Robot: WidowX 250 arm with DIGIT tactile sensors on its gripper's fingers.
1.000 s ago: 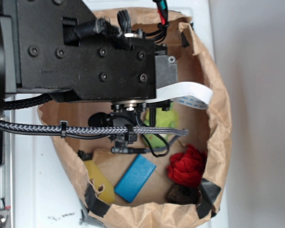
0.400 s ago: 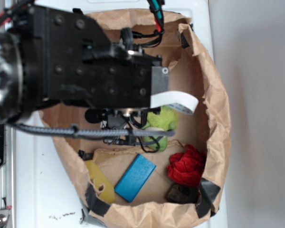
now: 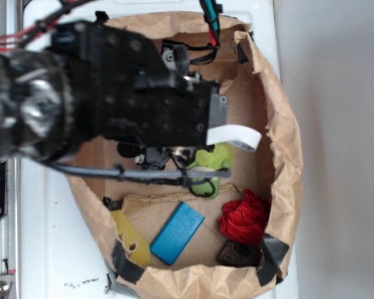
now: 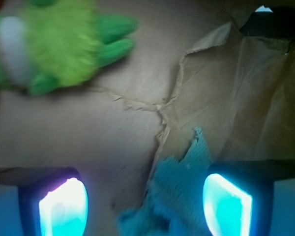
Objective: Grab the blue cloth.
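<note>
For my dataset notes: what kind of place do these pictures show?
Probably a lab grasping station, not a home: a taped brown paper bin on a white table holds odd items, such as a blue block, a red fabric bundle and a green plush toy.

In the wrist view the bag floor [image 4: 78,128] is bare across the centre, between the plush [image 4: 54,44] at upper left and the cloth [image 4: 177,191] at lower centre-right. A creased paper wall [image 4: 236,98] crowds the right side. Seen from outside, the block [image 3: 177,232] and red bundle [image 3: 244,218] fill the lower part of the bag.
</note>
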